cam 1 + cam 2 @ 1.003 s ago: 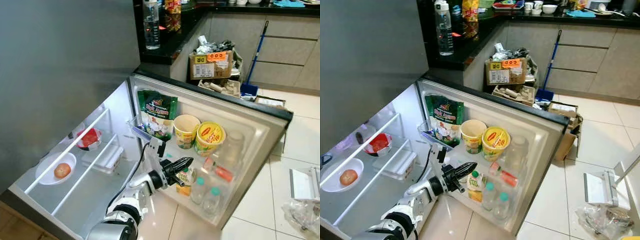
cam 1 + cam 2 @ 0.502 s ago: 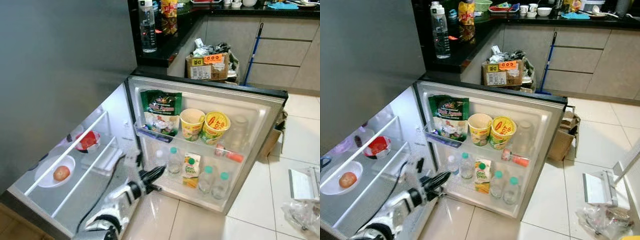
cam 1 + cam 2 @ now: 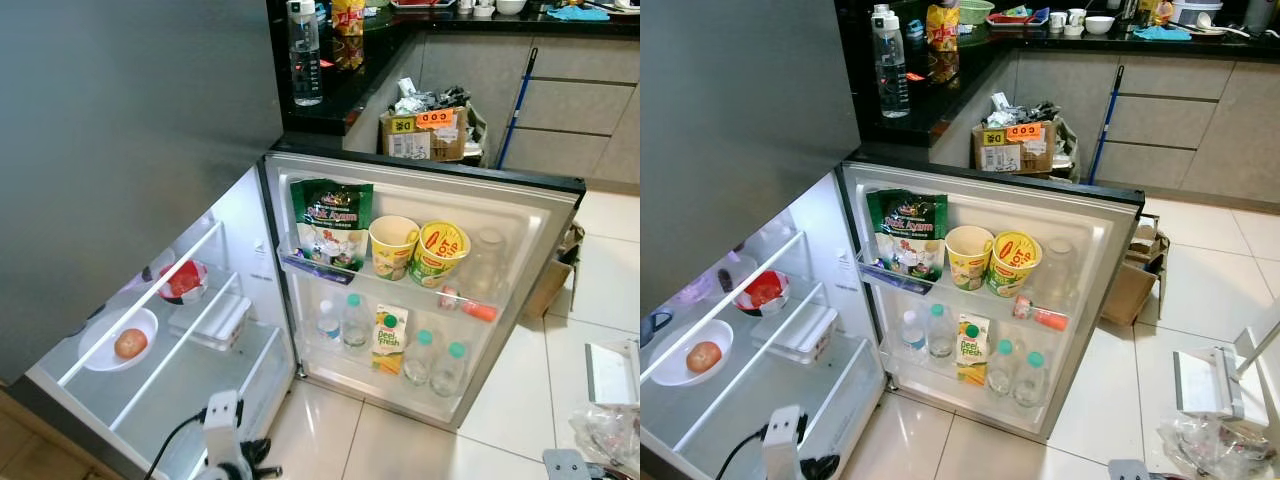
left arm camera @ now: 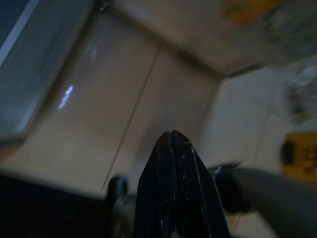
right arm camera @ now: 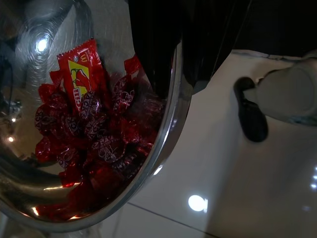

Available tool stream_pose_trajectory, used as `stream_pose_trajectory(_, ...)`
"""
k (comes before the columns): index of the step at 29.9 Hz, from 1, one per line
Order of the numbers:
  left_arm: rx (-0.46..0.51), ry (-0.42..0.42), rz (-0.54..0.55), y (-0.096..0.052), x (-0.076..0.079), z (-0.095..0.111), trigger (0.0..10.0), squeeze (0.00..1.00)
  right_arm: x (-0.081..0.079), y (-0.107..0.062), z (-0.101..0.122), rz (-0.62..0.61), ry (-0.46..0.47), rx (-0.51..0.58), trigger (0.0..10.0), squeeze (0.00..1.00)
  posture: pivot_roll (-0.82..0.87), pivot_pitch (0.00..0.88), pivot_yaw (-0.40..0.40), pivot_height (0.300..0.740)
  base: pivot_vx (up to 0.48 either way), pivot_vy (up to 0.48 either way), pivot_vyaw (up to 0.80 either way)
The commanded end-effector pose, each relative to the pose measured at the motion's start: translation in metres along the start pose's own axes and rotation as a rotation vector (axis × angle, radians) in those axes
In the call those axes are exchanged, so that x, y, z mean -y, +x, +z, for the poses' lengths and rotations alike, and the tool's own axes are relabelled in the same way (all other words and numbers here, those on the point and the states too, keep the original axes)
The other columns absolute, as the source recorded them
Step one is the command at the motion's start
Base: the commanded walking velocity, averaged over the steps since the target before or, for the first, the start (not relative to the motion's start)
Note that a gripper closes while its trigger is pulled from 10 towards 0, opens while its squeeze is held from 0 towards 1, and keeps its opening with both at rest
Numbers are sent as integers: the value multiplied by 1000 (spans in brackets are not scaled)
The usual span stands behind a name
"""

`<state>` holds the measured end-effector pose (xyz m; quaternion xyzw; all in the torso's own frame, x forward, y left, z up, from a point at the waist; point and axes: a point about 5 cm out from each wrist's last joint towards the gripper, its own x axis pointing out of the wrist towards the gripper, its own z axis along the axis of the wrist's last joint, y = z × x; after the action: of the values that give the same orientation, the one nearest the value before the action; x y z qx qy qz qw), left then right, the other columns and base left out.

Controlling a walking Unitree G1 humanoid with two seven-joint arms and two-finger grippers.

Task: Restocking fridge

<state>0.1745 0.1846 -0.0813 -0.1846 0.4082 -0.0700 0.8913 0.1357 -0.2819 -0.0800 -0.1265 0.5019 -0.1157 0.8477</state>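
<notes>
The fridge door (image 3: pixel 530 215) stands wide open. Its lower shelf holds a juice carton (image 3: pixel 388 340) among several water bottles (image 3: pixel 352 320). The upper shelf carries a green bag (image 3: pixel 334 225), a noodle cup (image 3: pixel 393 246) and a yellow tub (image 3: pixel 441 253). My left gripper (image 4: pixel 172 133) is shut and empty, hanging low over the floor tiles in front of the fridge. The left arm (image 3: pixel 222 440) shows at the bottom edge. My right gripper (image 5: pixel 179 82) clamps the rim of a metal bowl (image 5: pixel 163 148) filled with red candies (image 5: pixel 94 129).
Inside the fridge are a plate with an orange fruit (image 3: pixel 130 343), a red bowl (image 3: pixel 182 281) and a clear container (image 3: pixel 215 320). A cardboard box (image 3: pixel 425 135) and a broom (image 3: pixel 510 105) stand behind the door. A plastic bag (image 3: pixel 605 440) lies on the floor at right.
My left arm has drawn back from the door's lower shelf and dropped to the bottom of the view. The juice carton stays on the shelf. The camera has barely shifted.
</notes>
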Motion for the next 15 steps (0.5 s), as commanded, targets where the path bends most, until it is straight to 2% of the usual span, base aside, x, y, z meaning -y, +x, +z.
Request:
stream_pose_trajectory(1, -56, 5, 63, -9, -13, -12, 10000, 0, -4, 1, 10, 17, -32, 41, 10000, 0, -107, 0, 22, 740, 0, 0, 738)
stream_pose_trajectory(2, -83, -8, 108, -13, -18, -22, 10000, 0, -5, 2, 13, 23, -40, 49, 10000, 0, -103, 0, 20, 740, 0, 0, 744)
stream_pose_trajectory(6, -105, -6, 145, -16, -21, -27, 10000, 0, -7, 2, 17, 34, -50, 57, 10000, 0, -101, 0, 17, 740, 0, 0, 741)
stream_pose_trajectory(15, -97, 0, 157, -12, -19, -22, 10000, 0, -14, 3, 24, 63, -73, 76, 10000, 0, -96, 0, 17, 740, 0, 0, 740)
